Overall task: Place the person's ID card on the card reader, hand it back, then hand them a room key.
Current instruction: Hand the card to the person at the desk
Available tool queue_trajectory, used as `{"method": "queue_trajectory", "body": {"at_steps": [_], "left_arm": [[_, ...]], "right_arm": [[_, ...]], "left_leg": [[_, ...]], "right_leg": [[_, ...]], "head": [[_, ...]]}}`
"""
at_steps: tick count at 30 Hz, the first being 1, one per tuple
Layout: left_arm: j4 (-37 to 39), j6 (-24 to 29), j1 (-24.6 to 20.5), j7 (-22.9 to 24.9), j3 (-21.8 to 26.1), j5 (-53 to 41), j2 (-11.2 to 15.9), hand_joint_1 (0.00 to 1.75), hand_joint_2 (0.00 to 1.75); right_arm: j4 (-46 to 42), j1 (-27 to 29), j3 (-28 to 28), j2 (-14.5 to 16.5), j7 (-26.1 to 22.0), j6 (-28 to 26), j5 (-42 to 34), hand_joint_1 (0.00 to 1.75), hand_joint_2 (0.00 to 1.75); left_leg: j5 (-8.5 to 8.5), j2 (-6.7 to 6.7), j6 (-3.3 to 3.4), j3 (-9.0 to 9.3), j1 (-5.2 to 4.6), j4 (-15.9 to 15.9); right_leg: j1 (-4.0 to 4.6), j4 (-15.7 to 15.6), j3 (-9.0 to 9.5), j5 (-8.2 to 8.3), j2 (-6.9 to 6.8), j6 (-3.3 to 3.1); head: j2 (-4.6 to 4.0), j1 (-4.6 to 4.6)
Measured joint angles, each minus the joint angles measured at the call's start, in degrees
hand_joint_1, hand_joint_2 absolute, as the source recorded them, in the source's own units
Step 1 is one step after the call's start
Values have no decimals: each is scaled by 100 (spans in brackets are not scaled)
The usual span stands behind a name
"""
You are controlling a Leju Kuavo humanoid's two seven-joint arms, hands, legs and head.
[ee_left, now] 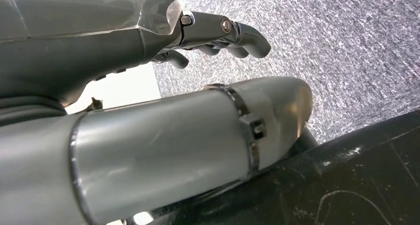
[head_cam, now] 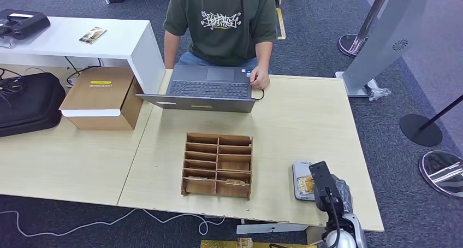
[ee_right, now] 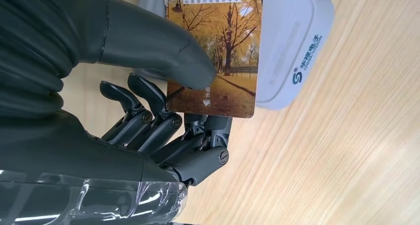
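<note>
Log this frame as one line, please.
right hand holds card over card reader | left hand hangs idle

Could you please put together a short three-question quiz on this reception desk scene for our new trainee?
1. True or false: the right hand holds the card over the white card reader.
2. What stands on the table between the laptop and the robot?
A. a wooden compartment organizer
B. a printer
C. a desk lamp
3. Fill in: the person's hand rests at the corner of the ______.

Key:
1. True: thumb and fingers pinch the card above the reader.
2. A, the wooden compartment organizer.
3. laptop.
</note>
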Motion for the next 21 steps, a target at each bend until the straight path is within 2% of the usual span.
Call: {"method": "queue_trajectory", "body": {"at_steps": [10,21], "left_arm": [[0,14,-15,22,0,21,3,0,0],[0,32,-11,17,0,72,22,0,0]], "right_arm": [[578,-406,16,-154,14,46,26,175,175],[749,-494,57,-236,43,-9,36,175,175]], "left_leg": [[-4,9,5,36,0,0],[-10,10,8,68,0,0]], "right_leg": [[0,-4,36,0,6,1],[1,-7,68,0,6,1]], "head": [[0,1],[0,0]]}}
